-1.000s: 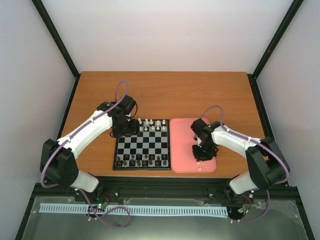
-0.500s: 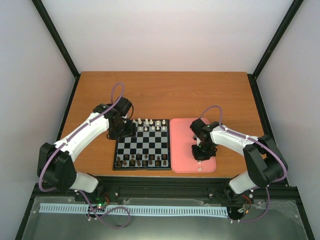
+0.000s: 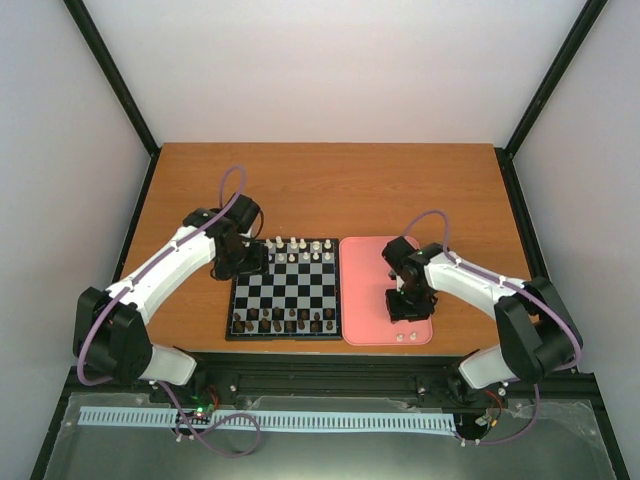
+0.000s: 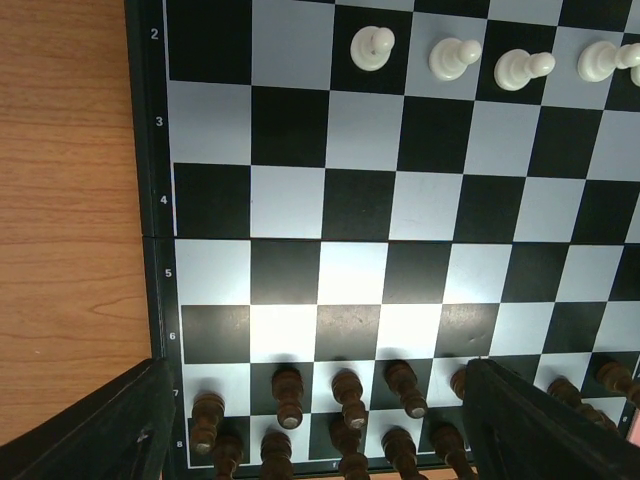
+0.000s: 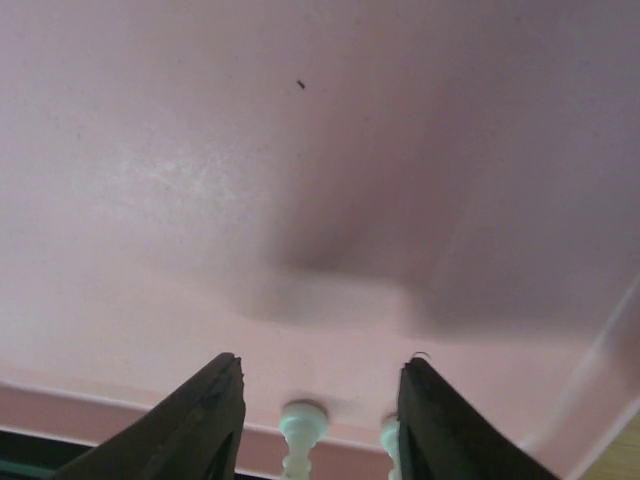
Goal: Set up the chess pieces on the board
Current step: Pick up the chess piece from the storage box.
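Note:
The board (image 3: pixel 285 292) lies at the table's near edge, left of the middle, its squares filling the left wrist view (image 4: pixel 360 200). White chess pieces (image 3: pixel 298 246) stand along its far rows, and several show as pawns (image 4: pixel 452 58) in the left wrist view. Dark pieces (image 4: pixel 345 395) fill the near rows. My left gripper (image 3: pixel 246 262) hangs open over the board's far left corner, holding nothing (image 4: pixel 320 440). My right gripper (image 3: pixel 408 306) is open low over the pink tray (image 3: pixel 365 280). Two white pieces (image 3: pixel 405 337) stand by the tray's near rim. One (image 5: pixel 301 430) sits between the right fingers (image 5: pixel 212 415).
The pink tray (image 5: pixel 300 180) adjoins the board's right edge. Bare wooden table (image 3: pixel 330 190) stretches behind both. White walls and black frame posts (image 3: pixel 110 75) enclose the table on three sides.
The right jaws closed, then opened again, and a second white piece now shows by the tray's near rim. The left gripper has drifted slightly left and away from the board.

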`<control>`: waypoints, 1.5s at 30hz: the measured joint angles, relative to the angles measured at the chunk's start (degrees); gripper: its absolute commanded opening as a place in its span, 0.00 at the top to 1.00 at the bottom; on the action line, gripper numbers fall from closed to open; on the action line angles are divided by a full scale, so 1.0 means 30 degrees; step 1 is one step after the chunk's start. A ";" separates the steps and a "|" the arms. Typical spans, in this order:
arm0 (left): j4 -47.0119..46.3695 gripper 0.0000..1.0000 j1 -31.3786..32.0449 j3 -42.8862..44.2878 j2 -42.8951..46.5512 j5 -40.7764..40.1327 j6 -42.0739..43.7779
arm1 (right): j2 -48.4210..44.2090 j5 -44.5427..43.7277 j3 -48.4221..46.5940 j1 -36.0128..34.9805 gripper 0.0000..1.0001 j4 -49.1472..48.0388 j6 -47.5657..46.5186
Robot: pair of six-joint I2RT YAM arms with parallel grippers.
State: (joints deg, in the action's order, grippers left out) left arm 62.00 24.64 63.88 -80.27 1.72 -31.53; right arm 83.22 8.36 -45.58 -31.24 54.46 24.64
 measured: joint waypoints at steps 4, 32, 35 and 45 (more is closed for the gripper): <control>0.0022 0.19 -0.0066 -0.0182 0.0102 0.0015 0.0036 | -0.0503 -0.0335 0.0007 -0.0015 0.57 0.0495 0.0379; -0.0219 0.19 -0.0095 -0.0015 -0.0517 0.0619 0.0474 | -0.1931 -0.1056 0.2492 -0.0007 0.80 0.0743 0.2951; -0.0226 0.19 -0.0095 0.0051 -0.0576 0.0648 0.0503 | -0.1931 -0.1049 0.2499 -0.0015 0.90 0.0685 0.2914; -0.0226 0.19 -0.0182 0.0051 -0.0583 0.0729 0.0532 | -0.2018 -0.1093 0.2200 -0.0007 0.97 0.1056 0.2878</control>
State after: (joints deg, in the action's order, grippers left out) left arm 61.32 24.10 64.03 -82.02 3.90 -29.93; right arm 77.17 5.08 -38.98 -31.27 57.63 33.28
